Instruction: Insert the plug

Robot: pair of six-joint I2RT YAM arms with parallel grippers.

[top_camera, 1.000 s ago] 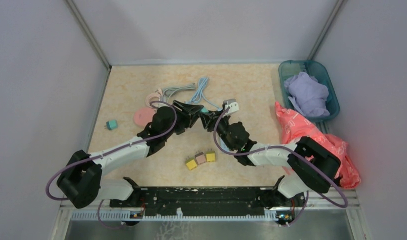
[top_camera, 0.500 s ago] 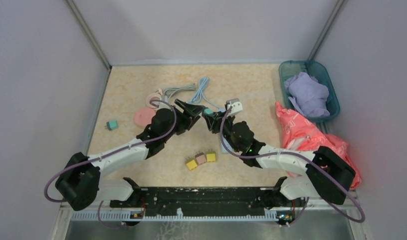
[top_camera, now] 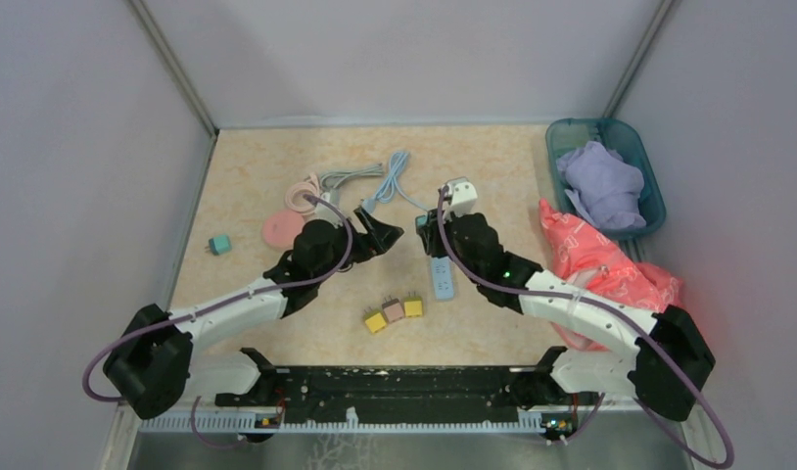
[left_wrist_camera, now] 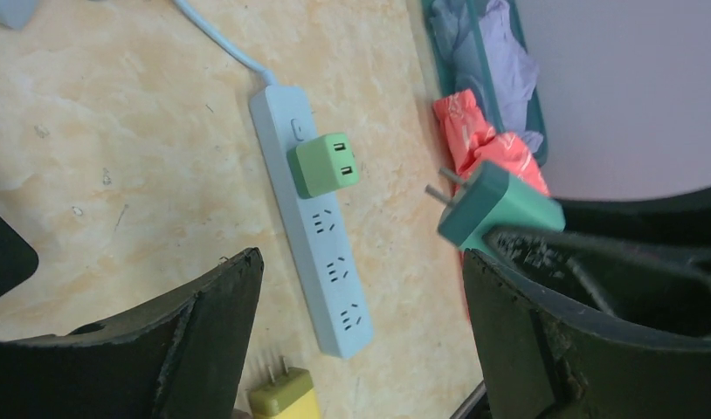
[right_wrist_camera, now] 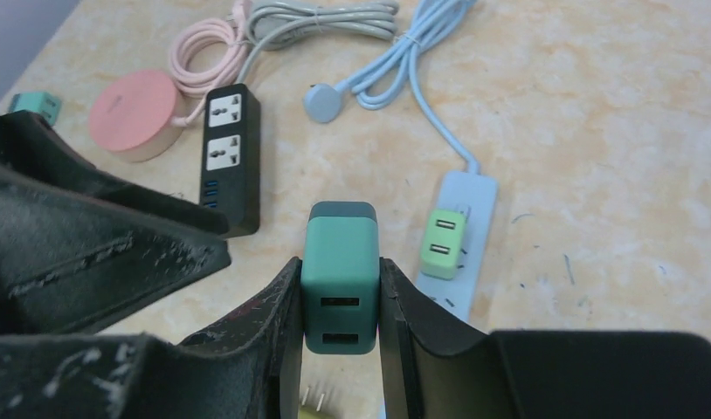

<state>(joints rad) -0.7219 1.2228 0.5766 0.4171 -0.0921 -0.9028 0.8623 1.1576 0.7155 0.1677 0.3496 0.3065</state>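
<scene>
A robotics lab test cell — plain grey wall panels (top_camera: 71, 147) on metal corner posts (top_camera: 174, 64) box in a beige marbled tabletop (top_camera: 502, 162). A black mounting rail (top_camera: 395, 382) spans its near edge. Staged props lie about — a pale blue power strip (top_camera: 441, 278), a teal plastic basket (top_camera: 552, 149) of lilac cloth (top_camera: 602, 188).

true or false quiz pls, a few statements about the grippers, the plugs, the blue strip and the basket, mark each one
1. The right gripper grips a teal plug between its jaws. True.
2. The left gripper also holds a plug. False: its jaws are open and hold nothing.
3. A light green adapter sits plugged into the light blue power strip. True.
4. Every socket on that strip is taken. False: three sockets past the adapter are free.
5. The basket holds a yellow cloth. False: the cloth is purple.
</scene>
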